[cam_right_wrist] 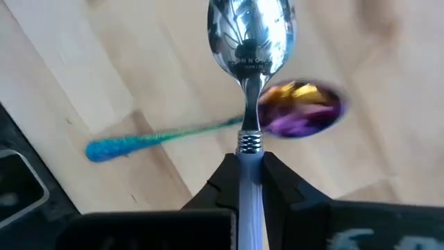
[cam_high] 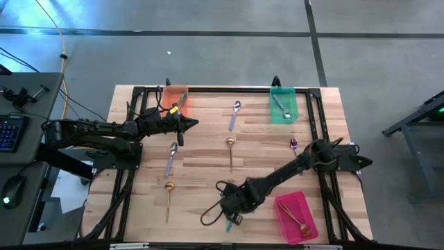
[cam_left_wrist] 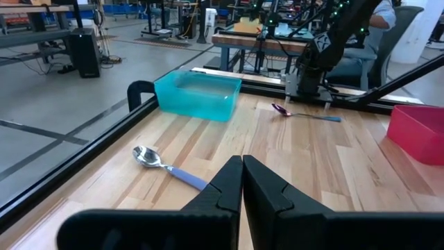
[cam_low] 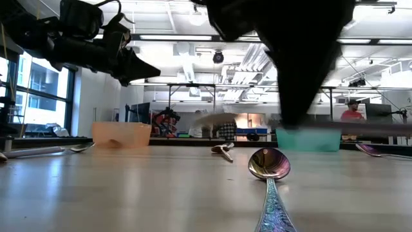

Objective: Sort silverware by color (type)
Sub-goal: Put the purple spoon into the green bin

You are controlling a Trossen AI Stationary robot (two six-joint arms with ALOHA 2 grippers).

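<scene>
Spoons first, by my count from overhead: two gold ones loose on the worktop (cam_high: 208, 146), one (cam_high: 230, 150) out in the middle between my two grippers and one (cam_high: 168, 198) well off from the left gripper toward the near edge. Lavender-handled silver spoons loose: two, one (cam_high: 236, 114) out beyond the left gripper's tip and one (cam_high: 171, 158) just beside it. One purple-green spoon (cam_high: 293, 144) lies by the right arm's base, and another (cam_right_wrist: 215, 125) lies flat directly under the right gripper. Three trays: an orange tray (cam_high: 175, 99) just behind the left gripper with cutlery in it I can't count, a green tray (cam_high: 282, 104) with one spoon, and a pink tray (cam_high: 297, 217) just beside the right gripper holding gold pieces.

My right gripper (cam_right_wrist: 248, 182) is near the worktop's front edge, fingers pinched nearly closed on the handle of a silver spoon (cam_right_wrist: 250, 42), bowl sticking straight out ahead, held above the purple-green one.

My left gripper (cam_left_wrist: 242, 182) hangs above the worktop with its fingers pressed together and nothing between them.
</scene>
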